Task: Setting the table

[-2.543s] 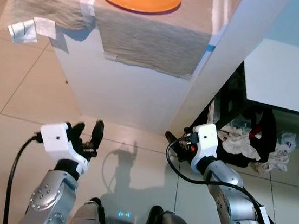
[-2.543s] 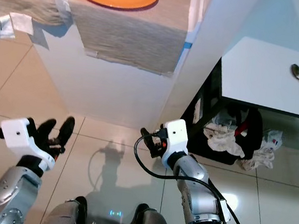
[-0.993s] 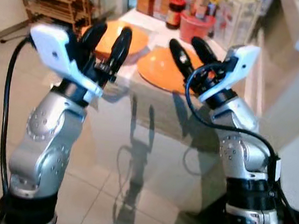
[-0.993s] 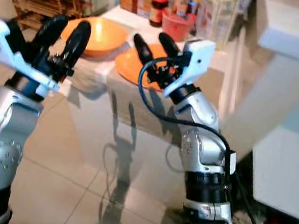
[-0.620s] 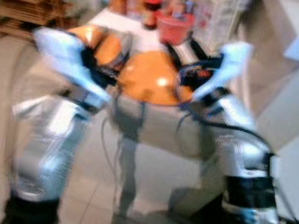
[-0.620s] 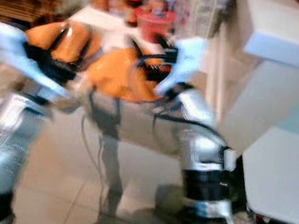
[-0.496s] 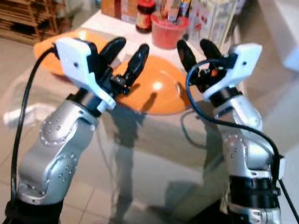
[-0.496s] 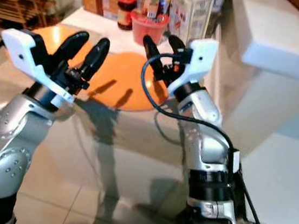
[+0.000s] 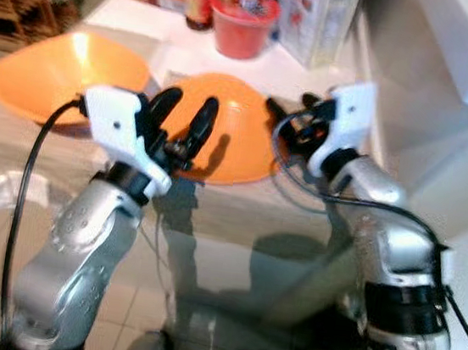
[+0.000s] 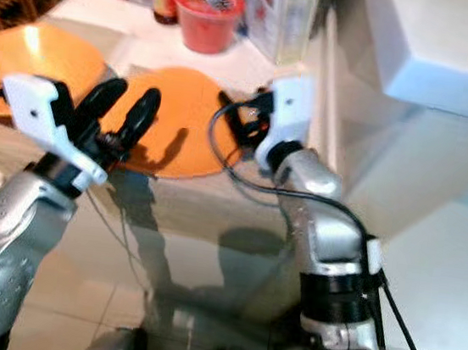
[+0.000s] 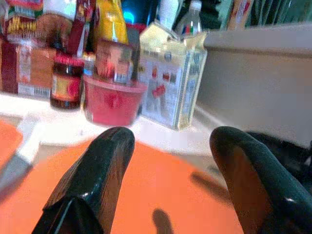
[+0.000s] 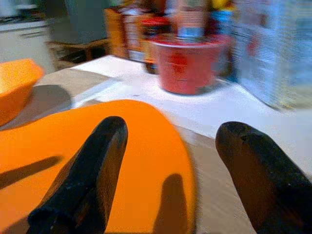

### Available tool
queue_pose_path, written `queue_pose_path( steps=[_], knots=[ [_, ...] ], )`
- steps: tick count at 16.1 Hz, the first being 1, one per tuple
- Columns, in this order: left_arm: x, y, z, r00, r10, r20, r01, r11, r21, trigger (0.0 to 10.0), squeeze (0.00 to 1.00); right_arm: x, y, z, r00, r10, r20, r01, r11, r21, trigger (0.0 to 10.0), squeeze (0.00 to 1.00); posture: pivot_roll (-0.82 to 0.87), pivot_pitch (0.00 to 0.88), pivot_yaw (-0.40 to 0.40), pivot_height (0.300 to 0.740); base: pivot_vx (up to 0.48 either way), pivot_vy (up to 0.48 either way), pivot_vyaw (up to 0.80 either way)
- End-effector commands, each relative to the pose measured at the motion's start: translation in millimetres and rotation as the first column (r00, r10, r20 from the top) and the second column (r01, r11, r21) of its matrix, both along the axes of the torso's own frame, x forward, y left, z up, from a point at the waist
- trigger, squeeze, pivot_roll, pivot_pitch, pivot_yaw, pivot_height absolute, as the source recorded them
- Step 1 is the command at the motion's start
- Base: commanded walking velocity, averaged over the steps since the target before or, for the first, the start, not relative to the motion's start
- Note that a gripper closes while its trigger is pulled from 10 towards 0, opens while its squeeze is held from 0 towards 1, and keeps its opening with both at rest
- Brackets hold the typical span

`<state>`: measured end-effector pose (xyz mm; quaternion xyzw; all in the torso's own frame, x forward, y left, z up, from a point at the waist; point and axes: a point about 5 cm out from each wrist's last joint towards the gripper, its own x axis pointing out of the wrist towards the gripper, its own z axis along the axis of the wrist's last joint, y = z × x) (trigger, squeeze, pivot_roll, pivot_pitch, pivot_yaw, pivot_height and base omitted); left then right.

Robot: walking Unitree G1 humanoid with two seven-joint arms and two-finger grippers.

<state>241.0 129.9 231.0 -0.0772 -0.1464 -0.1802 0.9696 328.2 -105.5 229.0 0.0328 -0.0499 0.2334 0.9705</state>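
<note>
Both sets of fingers spread wide, empty: left gripper (image 9: 185, 114) over the orange plate's (image 9: 236, 145) near edge, right gripper (image 9: 291, 112) at its right rim. Plate lies on the bench (image 9: 237, 218), orange bowl (image 9: 54, 72) beside it, red tub (image 9: 239, 29) behind.

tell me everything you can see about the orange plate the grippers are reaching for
The orange plate is round, plain and glossy, plastic by its look, and lies flat on the grey cloth covering the counter. An orange bowl sits to its left, apart from it; a red tub stands behind. The left gripper hovers open over its near left part, the right gripper open at its right edge. Both cast shadows on it; neither touches it.
</note>
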Motion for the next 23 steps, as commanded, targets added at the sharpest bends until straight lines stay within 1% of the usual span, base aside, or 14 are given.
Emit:
queue_pose_path(
  steps=[1,2,3,4,6,9,10,11,12,15,16,19,22,23],
  knots=[
    [-11.1,-0.3,1,1.000,0.007,-0.015,-0.007,1.000,0.000,10.0,0.00,-4.2,-11.3,13,0.999,-0.052,-0.015,0.052,0.998,0.041,10.0,0.00,-0.08,0.361,-0.037,0.740,0.000,0.000,0.00],
    [-13.9,-1.2,1,1.000,0.006,-0.023,-0.006,1.000,0.000,10.0,0.00,-5.9,-12.2,13,0.998,-0.050,-0.049,0.053,0.997,0.060,10.0,0.00,-0.08,0.361,-0.037,0.740,0.000,0.000,0.00],
    [-17.8,-3.5,-1,0.999,0.007,-0.036,-0.007,1.000,0.001,10.0,0.00,-9.7,-8.8,12,0.992,-0.017,-0.125,0.029,0.996,0.088,10.0,0.00,-0.09,0.385,-0.038,0.740,0.000,0.000,0.00],
    [-18.8,-4.7,-1,0.999,0.008,-0.042,-0.008,1.000,0.001,10.0,0.00,-9.8,-7.6,10,0.987,-0.014,-0.159,0.030,0.995,0.093,10.0,0.00,-0.08,0.391,-0.040,0.740,0.000,0.000,0.00],
    [-22.0,-7.7,-1,0.999,0.010,-0.047,-0.010,1.000,0.011,10.0,0.00,-7.8,-9.3,6,0.971,-0.035,-0.238,0.064,0.992,0.112,10.0,0.00,-0.08,0.398,-0.043,0.740,0.000,0.000,0.00],
    [-23.5,-7.3,2,0.999,0.020,-0.048,-0.019,1.000,0.010,10.0,0.00,-12.0,1.9,11,0.959,0.052,-0.278,0.008,0.977,0.211,10.0,0.00,-0.08,0.399,-0.046,0.740,0.000,0.000,0.00],
    [-23.8,-7.3,4,0.999,0.026,-0.044,-0.026,1.000,0.008,10.0,0.00,-16.7,13.0,19,0.955,0.135,-0.266,-0.051,0.953,0.299,10.0,0.00,-0.08,0.391,-0.049,0.740,0.000,0.000,0.00],
    [-24.1,-8.0,5,0.999,0.029,-0.044,-0.029,1.000,0.007,10.0,0.00,-19.2,18.6,24,0.948,0.178,-0.265,-0.080,0.937,0.340,10.0,0.00,-0.08,0.388,-0.050,0.740,0.000,0.000,0.00],
    [-24.1,-9.5,5,0.999,0.028,-0.043,-0.028,1.000,0.006,10.0,0.00,-21.2,26.8,25,0.936,0.212,-0.282,-0.102,0.928,0.359,10.0,0.00,-0.08,0.384,-0.051,0.740,0.000,0.000,0.00],
    [-22.8,-10.2,6,0.999,0.029,-0.041,-0.029,1.000,0.005,10.0,0.00,-24.0,38.2,28,0.923,0.258,-0.286,-0.147,0.922,0.357,10.0,0.00,-0.07,0.375,-0.054,0.740,0.000,0.000,0.00],
    [-22.2,-10.4,7,0.999,0.030,-0.039,-0.030,1.000,0.004,10.0,0.00,-25.1,42.0,29,0.918,0.272,-0.288,-0.167,0.926,0.339,10.0,0.00,-0.07,0.372,-0.058,0.740,0.000,0.000,0.00],
    [-21.4,-10.8,8,0.999,0.038,-0.031,-0.038,0.999,0.002,10.0,0.00,-29.8,55.6,34,0.897,0.337,-0.285,-0.245,0.918,0.313,10.0,0.00,-0.07,0.365,-0.063,0.740,0.000,0.000,0.00],
    [-21.5,-10.8,10,0.999,0.043,-0.026,-0.043,0.999,0.000,10.0,0.00,-33.4,64.3,28,0.872,0.363,-0.327,-0.279,0.920,0.276,10.0,0.00,-0.07,0.361,-0.066,0.740,0.000,0.000,0.00],
    [-21.6,-10.1,10,0.999,0.047,-0.026,-0.047,0.999,-0.001,10.0,0.00,-32.4,65.6,22,0.865,0.346,-0.365,-0.260,0.929,0.264,0.0,0.00,-0.07,0.358,-0.067,0.740,0.000,0.000,0.00]
  ],
)
